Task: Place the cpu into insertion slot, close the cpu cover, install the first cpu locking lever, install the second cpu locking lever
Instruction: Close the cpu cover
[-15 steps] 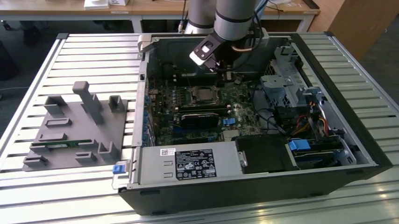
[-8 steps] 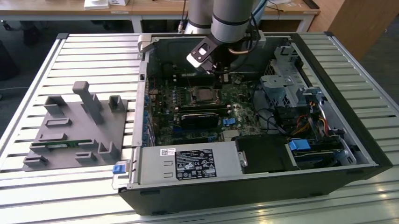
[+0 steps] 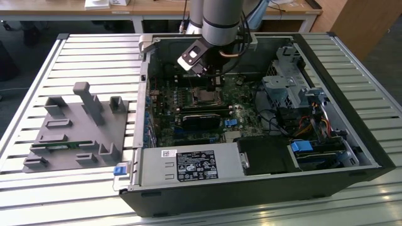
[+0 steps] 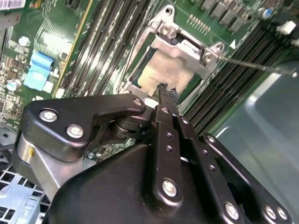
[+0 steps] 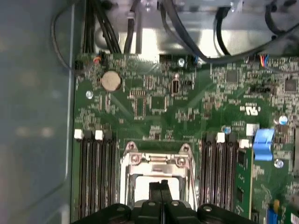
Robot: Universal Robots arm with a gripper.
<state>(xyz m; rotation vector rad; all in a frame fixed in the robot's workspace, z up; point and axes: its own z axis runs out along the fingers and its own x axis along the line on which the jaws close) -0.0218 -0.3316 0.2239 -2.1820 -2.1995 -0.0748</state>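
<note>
The cpu (image 4: 156,70) lies flat in the motherboard socket (image 3: 204,96), its pale top (image 5: 140,191) showing through a square window. The silver cpu cover (image 4: 187,46) lies down over it, and its frame (image 5: 156,161) rings the chip. My gripper (image 4: 163,87) hangs just above the chip's middle with both black fingers pressed together and nothing between them. The shut tips (image 5: 160,184) point into the window. A thin metal locking lever (image 4: 252,65) sticks out from one socket corner, over the memory slots. In the exterior view my gripper (image 3: 212,80) stands inside the open case.
Black memory slots (image 5: 96,172) flank the socket on both sides. A blue connector (image 5: 263,142) and a coin cell (image 5: 111,80) sit on the board, with cables (image 5: 187,32) beyond. The case holds a drive cage (image 3: 285,87) and a power supply (image 3: 188,165). A grey fixture (image 3: 78,125) lies on the exterior view's left.
</note>
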